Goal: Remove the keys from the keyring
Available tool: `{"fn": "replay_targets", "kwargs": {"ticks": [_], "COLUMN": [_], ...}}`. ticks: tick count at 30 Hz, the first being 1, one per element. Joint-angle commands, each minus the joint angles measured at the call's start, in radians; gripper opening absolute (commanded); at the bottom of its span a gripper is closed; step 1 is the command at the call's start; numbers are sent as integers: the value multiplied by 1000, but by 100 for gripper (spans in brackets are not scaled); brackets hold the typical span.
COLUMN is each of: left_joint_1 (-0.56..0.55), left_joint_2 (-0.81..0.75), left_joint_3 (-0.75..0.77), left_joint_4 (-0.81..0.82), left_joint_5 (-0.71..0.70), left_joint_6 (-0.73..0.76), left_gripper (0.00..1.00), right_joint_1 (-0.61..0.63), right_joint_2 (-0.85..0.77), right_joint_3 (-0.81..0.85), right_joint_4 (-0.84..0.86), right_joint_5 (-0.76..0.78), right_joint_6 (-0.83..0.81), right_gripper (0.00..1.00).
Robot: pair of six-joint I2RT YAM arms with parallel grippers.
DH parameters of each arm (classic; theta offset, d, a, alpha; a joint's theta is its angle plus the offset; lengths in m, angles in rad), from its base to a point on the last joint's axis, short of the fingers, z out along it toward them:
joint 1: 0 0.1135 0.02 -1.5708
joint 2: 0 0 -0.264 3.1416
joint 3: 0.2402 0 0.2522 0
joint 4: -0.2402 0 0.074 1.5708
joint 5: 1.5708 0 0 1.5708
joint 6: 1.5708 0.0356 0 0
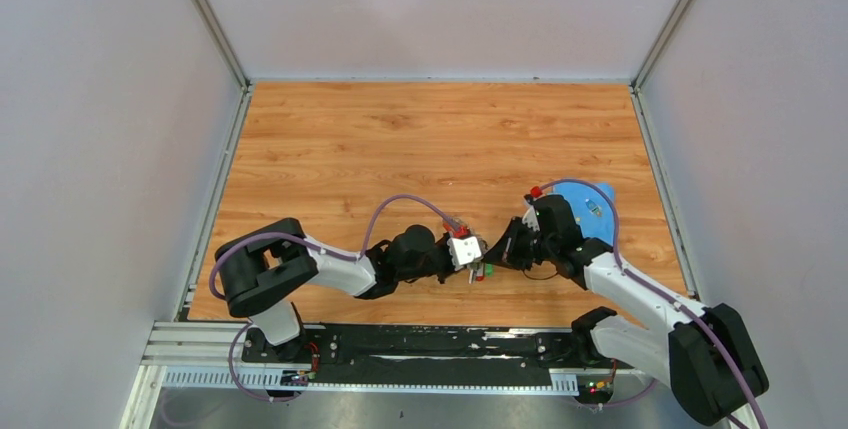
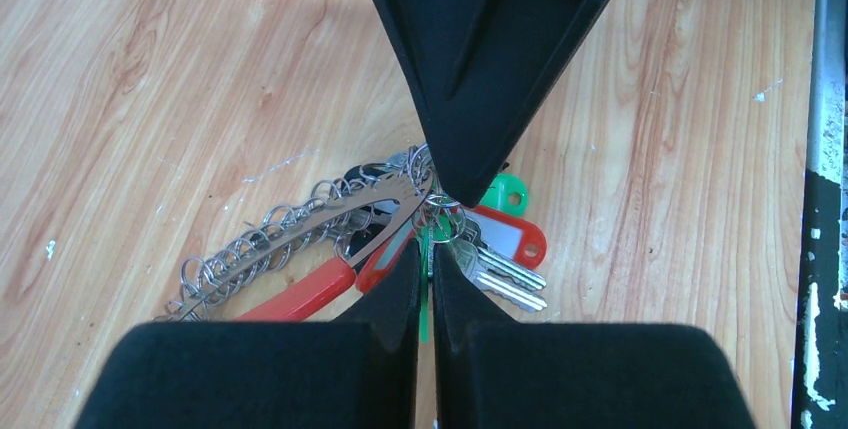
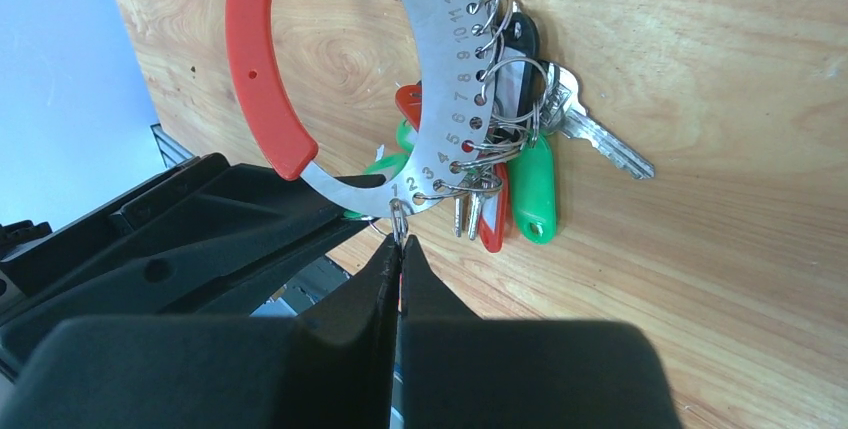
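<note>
The keyring [image 3: 440,79] is a flat silvery numbered ring with a red curved part [image 3: 262,74] and many small split rings along its edge. It also shows in the left wrist view [image 2: 300,229]. The keys [image 3: 590,134], with green [image 3: 535,199] and red [image 3: 490,219] plastic tags, hang in a bunch from its low numbers. My right gripper [image 3: 399,244] is shut on a small split ring [image 3: 399,217] at the keyring's end. My left gripper [image 2: 427,269] is shut on a thin green tag edge [image 2: 427,259] beside the keys [image 2: 505,277]. Both grippers meet fingertip to fingertip in the top view [image 1: 487,254].
A blue cloth piece [image 1: 585,204] lies on the wooden table [image 1: 430,139] just behind the right wrist. Grey walls close in the table on three sides. The black base rail [image 1: 430,344] runs along the near edge.
</note>
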Motion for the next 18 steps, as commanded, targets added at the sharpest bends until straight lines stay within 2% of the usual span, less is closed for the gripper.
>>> {"fn": "replay_targets", "kwargs": {"ticks": [1,9,18], "left_joint_1": [18,27,32], "left_joint_2": [-33,-33,-50], "left_joint_3": [-14,0,8], "left_joint_4": [37,36,34], "left_joint_5": [-65,-56,-46], "left_joint_6": [30,46,74], "left_gripper": [0,0,0], "right_joint_1": [-14,-14,-14], "right_joint_2": [17,148,276], "right_joint_3": [15,85,197], "right_joint_4": [-76,-70,-255], "right_joint_5": [-28,-217,-343], "right_joint_6": [-47,-163,-350], "right_gripper": [1,1,1]}}
